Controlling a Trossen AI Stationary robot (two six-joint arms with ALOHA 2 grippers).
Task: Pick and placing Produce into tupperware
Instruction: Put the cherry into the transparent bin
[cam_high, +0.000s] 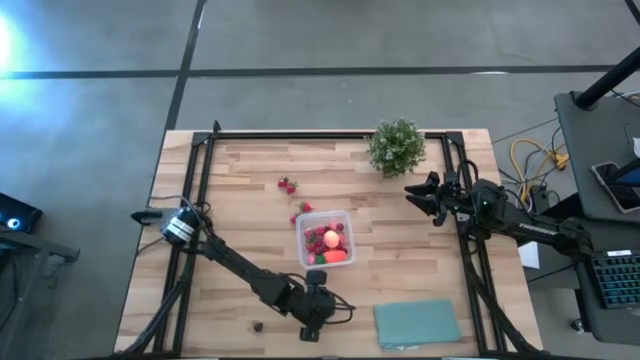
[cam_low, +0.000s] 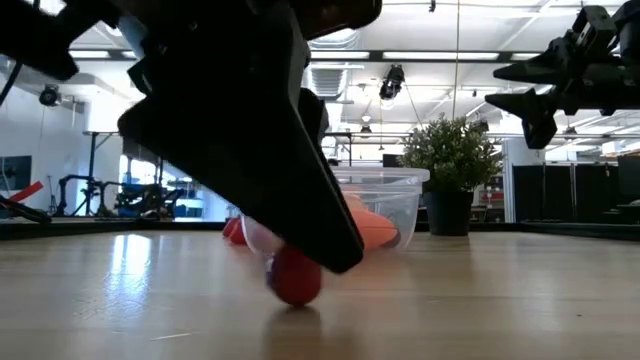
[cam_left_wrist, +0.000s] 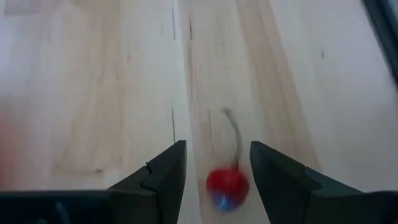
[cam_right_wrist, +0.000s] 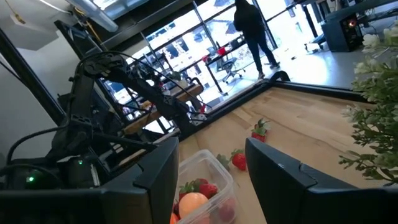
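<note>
A small red cherry (cam_left_wrist: 227, 186) with a thin stem lies on the wood near the table's near edge. My left gripper (cam_left_wrist: 217, 155) slants down over it, open, with one finger on each side of the cherry and a gap showing at both. In the low view the cherry (cam_low: 295, 278) rests on the table under the gripper. The high view hides it beneath my left gripper (cam_high: 310, 328). The clear tupperware (cam_high: 300, 225) stands mid-table and holds strawberries, a peach-like ball and an orange-red piece. My right gripper (cam_high: 420, 195) hangs open at the far right, holding nothing.
Loose strawberries (cam_high: 287, 185) (cam_high: 303, 210) lie beyond the tupperware. A potted plant (cam_high: 397, 145) stands at the far edge, close to my right gripper. A teal cloth (cam_high: 417, 322) lies flat at the near right. A small dark bit (cam_high: 258, 325) sits left of my left gripper.
</note>
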